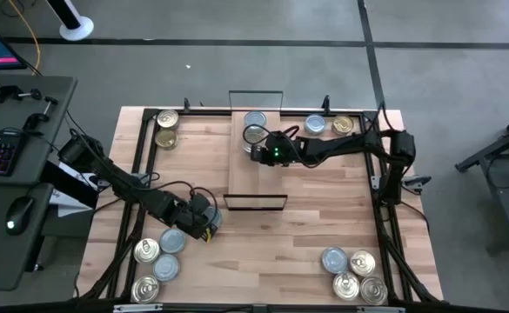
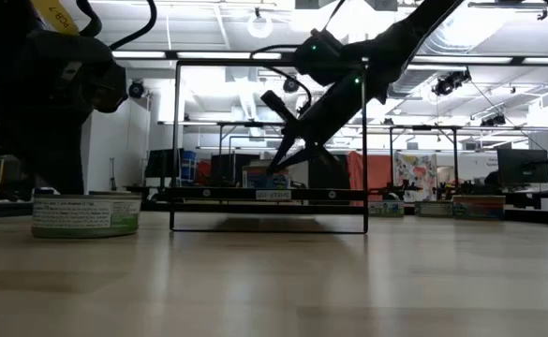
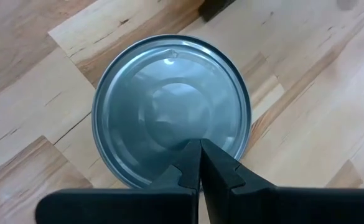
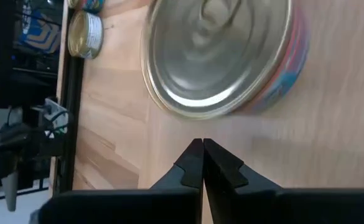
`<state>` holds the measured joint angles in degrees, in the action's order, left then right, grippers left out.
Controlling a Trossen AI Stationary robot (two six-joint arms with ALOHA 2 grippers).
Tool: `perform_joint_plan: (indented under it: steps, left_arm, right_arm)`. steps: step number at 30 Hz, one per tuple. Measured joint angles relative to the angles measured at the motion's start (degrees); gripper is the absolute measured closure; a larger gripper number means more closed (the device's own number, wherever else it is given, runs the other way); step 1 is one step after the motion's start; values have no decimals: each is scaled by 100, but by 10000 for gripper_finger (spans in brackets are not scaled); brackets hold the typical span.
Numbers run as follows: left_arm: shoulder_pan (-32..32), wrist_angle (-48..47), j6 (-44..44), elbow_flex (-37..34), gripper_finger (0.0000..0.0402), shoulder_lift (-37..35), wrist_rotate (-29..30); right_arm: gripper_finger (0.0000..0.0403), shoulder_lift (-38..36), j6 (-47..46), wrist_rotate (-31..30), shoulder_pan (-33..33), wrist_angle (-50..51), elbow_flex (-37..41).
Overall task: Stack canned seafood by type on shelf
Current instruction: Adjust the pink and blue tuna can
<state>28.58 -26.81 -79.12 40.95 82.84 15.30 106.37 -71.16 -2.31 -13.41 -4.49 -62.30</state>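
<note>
The narrow light-wood plank shelf (image 1: 256, 161) is laid lengthwise near-to-far at counter centre, two flat round tins, one blue-topped and one silver-topped, at its far end. Both end effectors (image 1: 256, 149) (image 1: 195, 217) are closed, empty. Labels are unreadable.

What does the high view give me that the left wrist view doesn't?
Only the high view shows the shelf, the right gripper over it beside a tin, and the tin clusters at the table's corners. Only the left wrist view shows the left gripper shut and empty, fingertips just above a silver-blue tin's lid. Both show that tin near the left gripper on the wooden tabletop.
</note>
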Motion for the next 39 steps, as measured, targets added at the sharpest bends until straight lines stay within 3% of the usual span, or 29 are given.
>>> perform_joint_plan:
  steps: [5,16,22,27,39]
  left_arm:
    - [-2,6,-121,2,401,-4,36]
    - [-4,4,-173,4,401,-8,51]
    - [-4,4,-171,9,401,-8,93]
    - [-4,6,-116,9,401,-10,114]
    - [-4,9,-74,13,401,-10,161]
  right_arm:
    - [403,256,53,-2,48,158,-502]
    - [403,541,824,-222,30,2320,-1749]
    - [403,542,669,-62,23,2406,-1752]
    - [403,542,505,-415,81,2564,-1746]
    - [403,542,237,-542,-65,2443,-1744]
